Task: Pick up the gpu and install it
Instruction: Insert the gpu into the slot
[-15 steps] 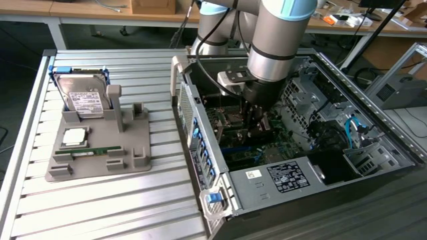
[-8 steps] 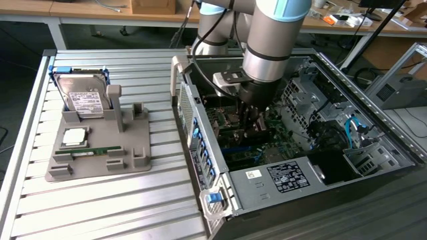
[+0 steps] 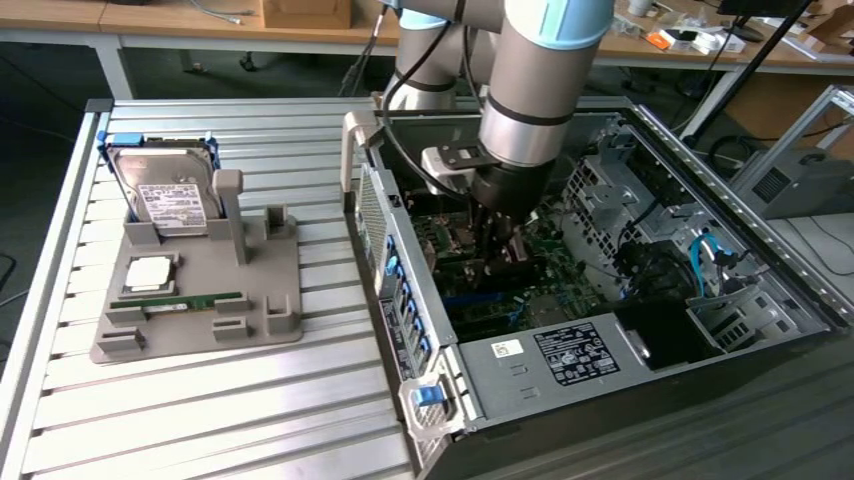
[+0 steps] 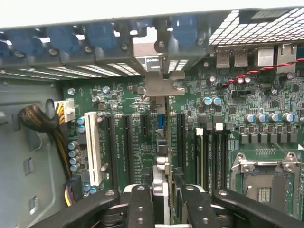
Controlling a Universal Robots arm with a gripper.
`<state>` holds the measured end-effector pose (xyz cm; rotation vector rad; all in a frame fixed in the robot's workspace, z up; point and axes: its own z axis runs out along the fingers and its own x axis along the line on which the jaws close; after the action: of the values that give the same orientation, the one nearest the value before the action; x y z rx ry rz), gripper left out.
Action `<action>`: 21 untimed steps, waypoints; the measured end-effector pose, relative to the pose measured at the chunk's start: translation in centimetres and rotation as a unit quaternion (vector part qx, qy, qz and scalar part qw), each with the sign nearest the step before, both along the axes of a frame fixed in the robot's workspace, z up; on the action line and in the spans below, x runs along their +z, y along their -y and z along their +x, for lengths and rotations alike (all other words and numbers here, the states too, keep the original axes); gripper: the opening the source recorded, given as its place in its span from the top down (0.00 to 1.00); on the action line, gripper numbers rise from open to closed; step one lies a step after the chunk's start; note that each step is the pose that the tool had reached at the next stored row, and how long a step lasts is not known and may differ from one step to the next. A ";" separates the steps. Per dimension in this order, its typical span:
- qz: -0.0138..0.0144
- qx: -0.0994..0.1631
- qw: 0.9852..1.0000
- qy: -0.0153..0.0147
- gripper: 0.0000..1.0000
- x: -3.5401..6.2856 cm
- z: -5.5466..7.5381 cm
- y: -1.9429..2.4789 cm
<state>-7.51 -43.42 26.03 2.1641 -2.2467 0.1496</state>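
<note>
Now your pincer (image 4: 164,199) grips the gpu (image 4: 161,137) edge-on — held upright so it drops into the mobo (image 4: 266,137) slot.

White labels carry print too small to read: one on the hard drive (image 3: 171,207) standing in the grey holder (image 3: 200,300), well apart from the gripper (image 3: 501,245); a black-and-white one on the power supply (image 3: 577,353) near it inside the computer case (image 3: 441,400); and a small sticker (image 3: 507,348) beside that. White lettering along the motherboard (image 4: 133,133) slots just beyond the fingers (image 4: 142,204) cannot be made out.
</note>
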 end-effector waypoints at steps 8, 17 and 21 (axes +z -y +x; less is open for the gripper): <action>0.004 0.000 1.000 0.004 0.73 0.19 -0.8 0.12; 0.004 0.000 1.000 0.004 0.73 1.41 -0.8 0.16; 0.004 0.000 1.000 0.004 0.73 1.32 -1.1 0.20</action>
<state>-8.56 -43.62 27.35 2.1711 -2.2553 0.1485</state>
